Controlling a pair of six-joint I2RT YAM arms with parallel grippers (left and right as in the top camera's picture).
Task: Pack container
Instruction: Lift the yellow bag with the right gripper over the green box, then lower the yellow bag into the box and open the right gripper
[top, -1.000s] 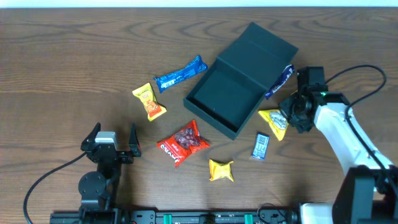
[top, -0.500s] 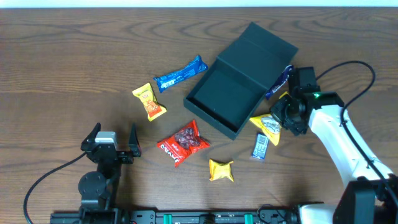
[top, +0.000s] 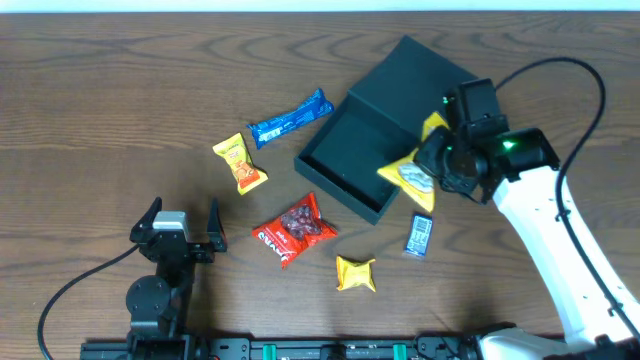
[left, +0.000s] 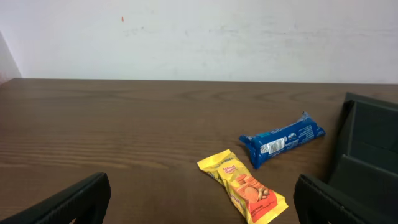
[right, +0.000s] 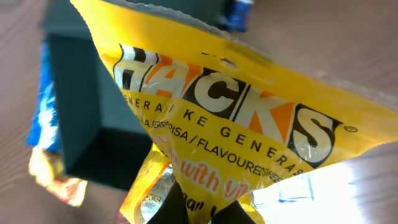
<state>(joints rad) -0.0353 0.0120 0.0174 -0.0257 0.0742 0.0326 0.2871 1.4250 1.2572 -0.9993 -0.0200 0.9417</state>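
My right gripper (top: 430, 168) clamps yellow snack packet (right: 217, 118) by middle, over container (top: 350, 150) rim. Packet likely light, crinkly, slick. Container cardboard, may slide. Left gripper (top: 182, 228) wide, empty.

Looks down on a dark brown wooden table (top: 100, 80) that fills the overhead view almost edge to edge. Shows wavy grain running from 9 o'clock to 3 o'clock, with looping figure toward 10 o'clock. Leaves only a thin pale strip (top: 320, 5) along the 12 o'clock edge, past the far side of the tabletop. From the left wrist view, meets a plain off-white wall (left: 199, 37) rising directly behind the table's far edge. Carries faint grey smudges and one tiny red speck (left: 122, 18) toward 11 o'clock. Turns a shade darker at a corner near 9 o'clock. Gives soft, even light, with a dull sheen across the wood.
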